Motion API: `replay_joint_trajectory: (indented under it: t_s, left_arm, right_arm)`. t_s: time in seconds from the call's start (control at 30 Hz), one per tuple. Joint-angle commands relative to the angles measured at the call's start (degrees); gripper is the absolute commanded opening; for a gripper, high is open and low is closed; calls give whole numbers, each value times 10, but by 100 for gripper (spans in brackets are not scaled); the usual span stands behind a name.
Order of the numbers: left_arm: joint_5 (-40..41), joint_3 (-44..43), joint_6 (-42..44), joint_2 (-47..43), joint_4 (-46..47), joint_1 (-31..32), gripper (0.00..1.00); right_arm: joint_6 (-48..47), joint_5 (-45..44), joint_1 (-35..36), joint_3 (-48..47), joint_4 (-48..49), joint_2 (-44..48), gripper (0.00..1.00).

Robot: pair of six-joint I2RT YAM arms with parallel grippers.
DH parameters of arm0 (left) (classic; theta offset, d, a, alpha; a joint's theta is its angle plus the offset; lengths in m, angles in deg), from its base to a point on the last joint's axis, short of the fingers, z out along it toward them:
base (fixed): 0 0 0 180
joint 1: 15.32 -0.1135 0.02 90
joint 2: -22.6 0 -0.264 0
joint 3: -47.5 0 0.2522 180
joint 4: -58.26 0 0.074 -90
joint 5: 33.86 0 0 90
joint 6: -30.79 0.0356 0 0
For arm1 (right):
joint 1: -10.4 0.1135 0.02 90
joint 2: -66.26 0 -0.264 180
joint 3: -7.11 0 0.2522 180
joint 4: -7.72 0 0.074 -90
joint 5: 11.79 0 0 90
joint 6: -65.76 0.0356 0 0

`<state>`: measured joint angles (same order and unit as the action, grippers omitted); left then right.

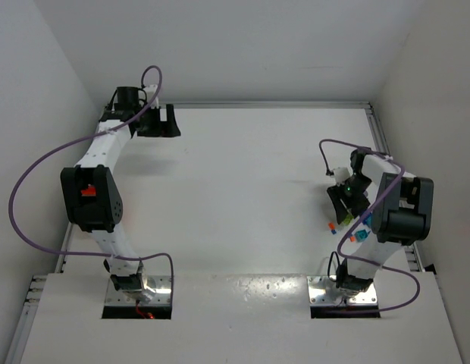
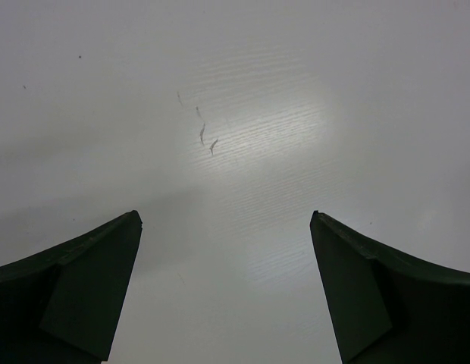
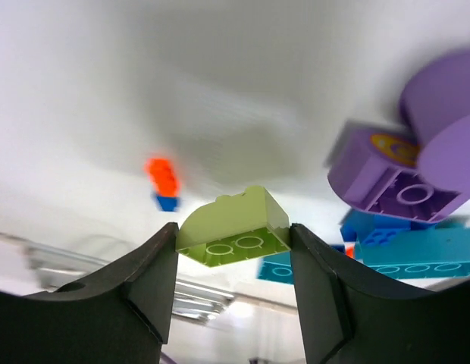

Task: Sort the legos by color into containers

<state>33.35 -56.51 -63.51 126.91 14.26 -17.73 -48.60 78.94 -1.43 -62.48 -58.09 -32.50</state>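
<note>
In the right wrist view my right gripper (image 3: pixel 233 241) is shut on a lime green lego (image 3: pixel 233 227), its two fingers pressing the brick's ends, and the brick hangs above the table. Below it lie more legos: a purple rounded piece (image 3: pixel 394 178), a teal-blue brick (image 3: pixel 417 254) and an orange piece (image 3: pixel 163 176) with a small blue one under it. From the top view the right gripper (image 1: pixel 343 205) hovers at the table's right side over a small cluster of legos (image 1: pixel 361 236). My left gripper (image 1: pixel 161 121) stands open at the far left back, with nothing between its fingers (image 2: pixel 83 280). A red container is partly in view behind the left arm.
White walls close in the table on the left, back and right. A metal rail (image 1: pixel 379 133) runs along the table's right edge near the right arm. Purple cables (image 1: pixel 38 174) loop off both arms.
</note>
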Motion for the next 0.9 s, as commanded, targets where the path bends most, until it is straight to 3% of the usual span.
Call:
replay_joint_trajectory:
  t_s: [0.0, 0.3, 0.63, 0.87]
  left_arm:
    - [-16, 16, -7, -31, 40, -10, 100]
    - [-128, 209, -42, -181, 226, -13, 100]
    - [-115, 319, 138, -338, 185, 182, 100]
    - [-147, 350, 186, -390, 185, 275, 98]
  right_arm:
    - [33, 109, 14, -66, -48, 11, 21]
    - [187, 339, 85, -181, -29, -1, 14]
    - [424, 569, 157, -240, 126, -57, 12]
    - [669, 690, 189, -199, 351, -63, 11]
